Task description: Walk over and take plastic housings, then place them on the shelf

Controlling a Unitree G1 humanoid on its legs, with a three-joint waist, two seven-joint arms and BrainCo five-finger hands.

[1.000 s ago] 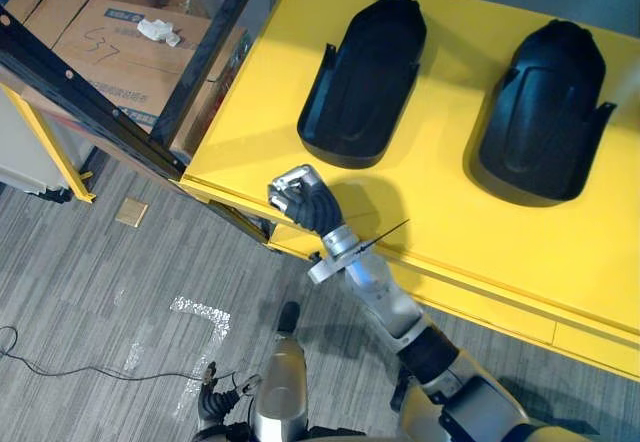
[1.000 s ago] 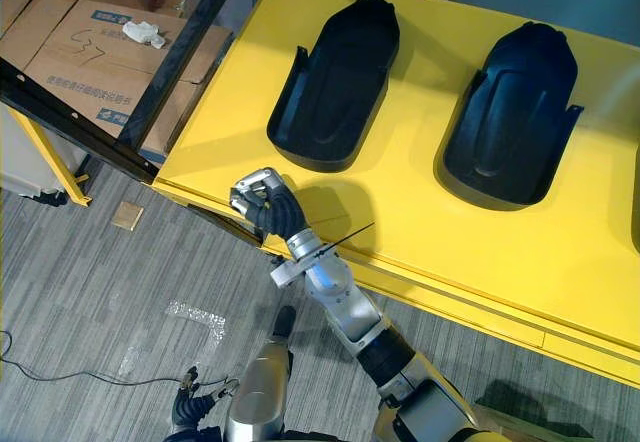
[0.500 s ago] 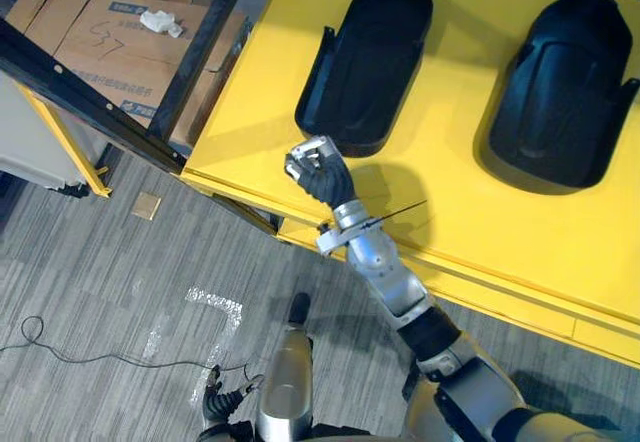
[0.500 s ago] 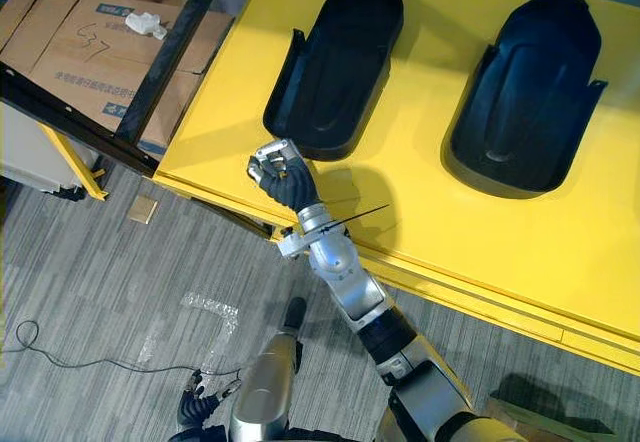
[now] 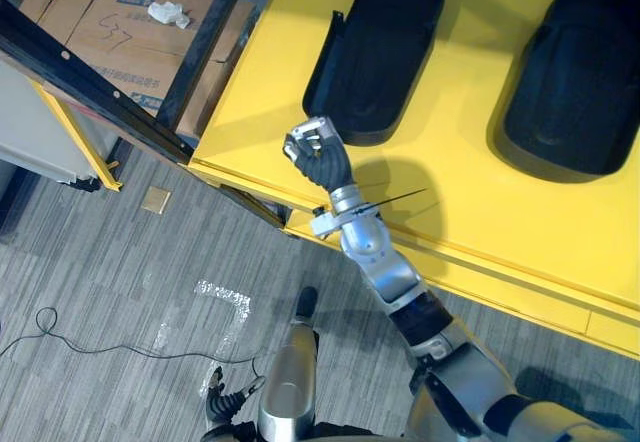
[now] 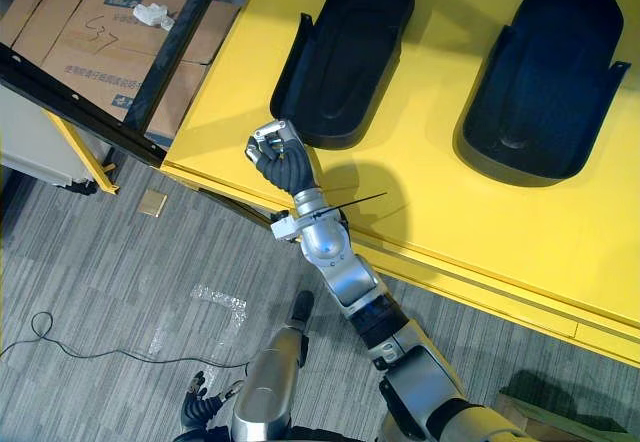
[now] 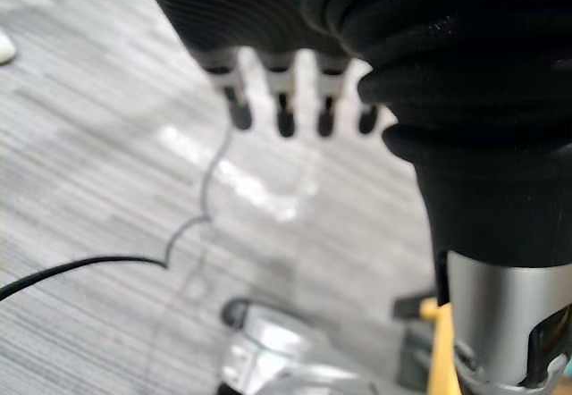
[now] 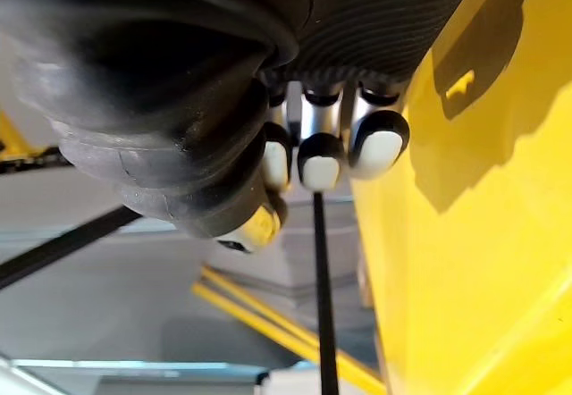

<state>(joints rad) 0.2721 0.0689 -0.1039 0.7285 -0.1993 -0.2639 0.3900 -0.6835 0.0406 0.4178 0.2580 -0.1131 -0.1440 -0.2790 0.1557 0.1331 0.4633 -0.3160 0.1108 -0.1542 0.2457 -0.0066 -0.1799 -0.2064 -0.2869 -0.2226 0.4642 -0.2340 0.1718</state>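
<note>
Two black plastic housings lie hollow side up on the yellow table (image 5: 450,212), a near one (image 5: 380,52) on the left and another (image 5: 575,72) on the right. My right hand (image 5: 315,152) hovers over the table's front left corner, just short of the near housing's lower edge, and touches neither. Its fingers (image 8: 320,158) are curled into a fist with nothing in them. My left hand (image 5: 228,402) hangs low over the carpet, its fingers (image 7: 281,113) relaxed and empty.
A black rack frame (image 5: 90,77) runs diagonally left of the table, over cardboard boxes (image 5: 110,32). A yellow post (image 5: 75,137) stands beside it. A small tan square (image 5: 155,199) lies on the grey carpet.
The camera has shifted. My right hand has moved up over the table corner, closer to the near housing, still curled. The housings have stayed in place.
</note>
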